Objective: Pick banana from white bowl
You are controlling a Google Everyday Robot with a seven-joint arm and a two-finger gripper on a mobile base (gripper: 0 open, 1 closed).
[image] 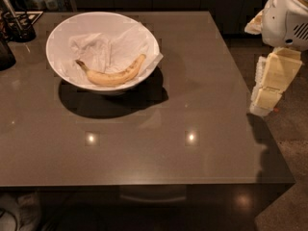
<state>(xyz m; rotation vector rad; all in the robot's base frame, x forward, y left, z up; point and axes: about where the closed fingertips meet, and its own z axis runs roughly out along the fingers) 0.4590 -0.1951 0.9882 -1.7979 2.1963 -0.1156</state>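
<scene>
Utensils stand in a dark holder point(17, 28) at my far left, on the brown table point(202, 81). Next comes the white bowl point(60, 35), lined with crumpled paper point(113, 44); the banana point(113, 76) lies inside on its near slope, stem pointing left. Well apart, off the table's right edge, hangs the gripper point(262, 105), pointing down; whether it is spread or closed I cannot tell.

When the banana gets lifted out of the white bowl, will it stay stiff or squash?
Probably stiff: the banana shows one solid curve. Its brown speckles suggest ripeness, so a hard squeeze may bruise it. The crumpled paper beneath might shift. The gripper hangs beyond the right edge of the table.
</scene>
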